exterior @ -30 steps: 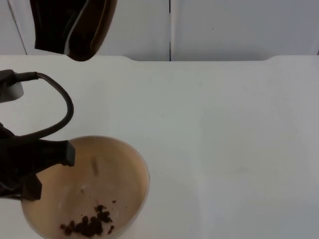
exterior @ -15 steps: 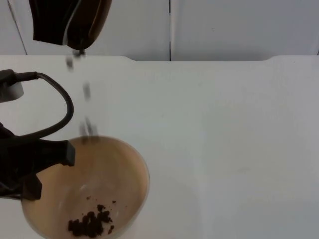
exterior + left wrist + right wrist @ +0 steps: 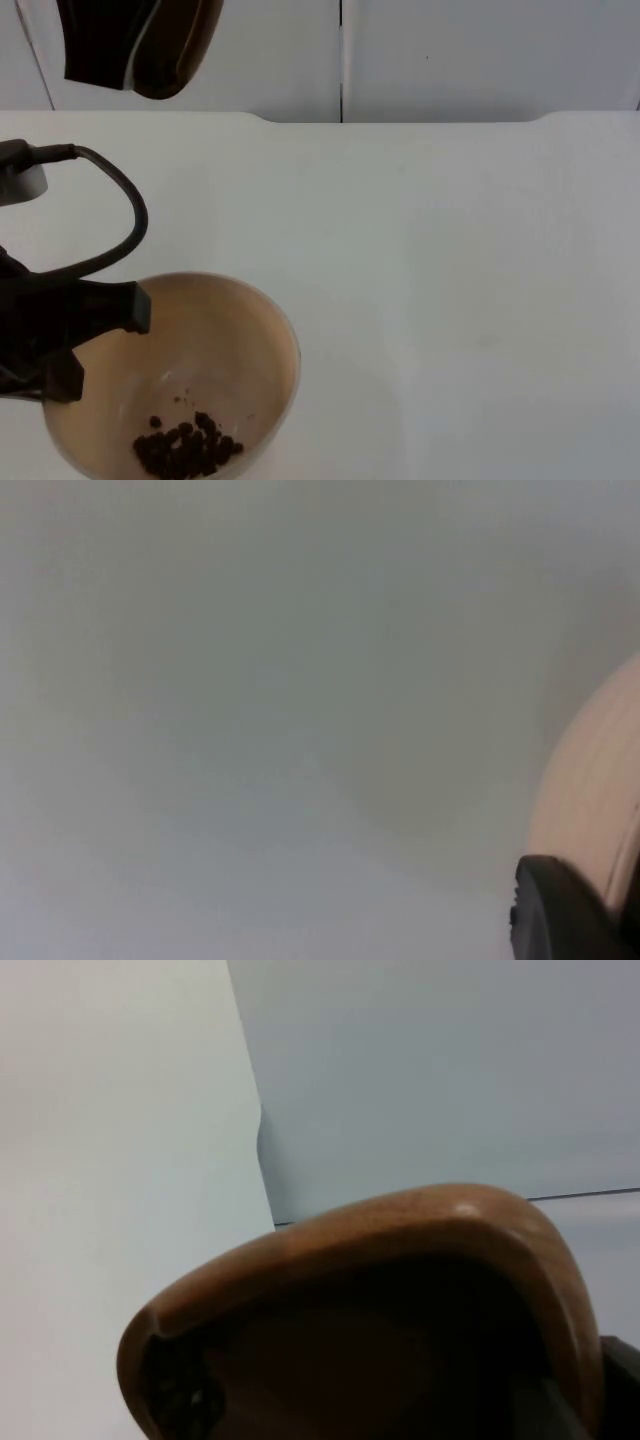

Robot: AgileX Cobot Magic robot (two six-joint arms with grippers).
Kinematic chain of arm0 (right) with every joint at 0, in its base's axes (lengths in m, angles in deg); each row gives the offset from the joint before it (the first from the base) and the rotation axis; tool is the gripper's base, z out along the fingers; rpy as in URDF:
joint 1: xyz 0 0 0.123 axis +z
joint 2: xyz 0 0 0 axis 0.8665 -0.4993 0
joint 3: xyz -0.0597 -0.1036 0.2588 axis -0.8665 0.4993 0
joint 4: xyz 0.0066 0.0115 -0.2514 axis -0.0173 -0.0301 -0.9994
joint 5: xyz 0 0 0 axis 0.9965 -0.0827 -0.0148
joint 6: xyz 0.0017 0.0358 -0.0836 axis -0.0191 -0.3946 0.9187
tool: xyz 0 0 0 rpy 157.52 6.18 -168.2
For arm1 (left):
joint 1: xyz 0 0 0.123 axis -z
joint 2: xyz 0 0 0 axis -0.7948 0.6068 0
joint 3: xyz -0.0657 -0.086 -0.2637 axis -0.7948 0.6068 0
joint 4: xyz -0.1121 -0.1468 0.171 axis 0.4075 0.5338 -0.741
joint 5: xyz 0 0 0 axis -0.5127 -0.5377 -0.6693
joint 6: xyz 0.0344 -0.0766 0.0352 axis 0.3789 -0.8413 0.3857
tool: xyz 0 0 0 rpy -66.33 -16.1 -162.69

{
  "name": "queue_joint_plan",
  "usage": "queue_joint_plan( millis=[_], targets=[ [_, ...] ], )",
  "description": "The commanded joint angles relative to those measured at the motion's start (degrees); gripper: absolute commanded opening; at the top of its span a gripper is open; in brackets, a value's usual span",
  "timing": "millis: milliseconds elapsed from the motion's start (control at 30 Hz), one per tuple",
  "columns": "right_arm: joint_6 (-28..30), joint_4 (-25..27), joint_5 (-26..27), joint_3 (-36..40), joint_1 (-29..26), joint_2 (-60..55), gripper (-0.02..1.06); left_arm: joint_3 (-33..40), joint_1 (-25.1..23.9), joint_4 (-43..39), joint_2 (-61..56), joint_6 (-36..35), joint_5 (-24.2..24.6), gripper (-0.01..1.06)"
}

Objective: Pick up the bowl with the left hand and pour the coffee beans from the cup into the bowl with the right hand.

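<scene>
I hold the round tan bowl [image 3: 190, 380] up by its rim with my left gripper [image 3: 110, 325], its fingers clamped on the bowl's edge. My right gripper holds the brown wooden cup [image 3: 165, 45] tipped over, high above the bowl and toward the grey wall [image 3: 480, 55]. I cannot see those fingers well, so I cannot tell how they are set.

Half a second ago beans were falling from the cup down to the bowl. Now no beans are in the air. The little pile of dark coffee beans [image 3: 188, 452] in the bowl is bigger than before. I think the pour is nearly done.

The top view shows the beans inside the bowl. My left wrist view shows the bowl's outer side [image 3: 590, 810] next to my black fingertip [image 3: 560, 910], over the white table [image 3: 250, 730]. My right wrist view looks into the cup's mouth [image 3: 380, 1330], which looks dark inside.
</scene>
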Motion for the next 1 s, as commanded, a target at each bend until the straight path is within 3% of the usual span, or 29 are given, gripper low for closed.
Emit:
queue_joint_plan(
  millis=[0, 667, 967],
  targets=[
    [-0.5, 0.3, 0.2, 0.1, 0.2, 0.5, 0.0, -0.4, -0.1, -0.1, -0.1, -0.1, -0.8, 0.0],
    [0.0, 9.9, 0.2, -0.1, -2.6, 0.5, 0.0, -0.4, -0.1, 0.0, -0.2, -0.1, -1.0, 0.0],
    [0.0, 10.2, 0.2, -0.1, -2.6, 0.5, 0.0, -0.4, -0.1, 0.0, -0.2, -0.1, -1.0, 0.0]
  ],
)
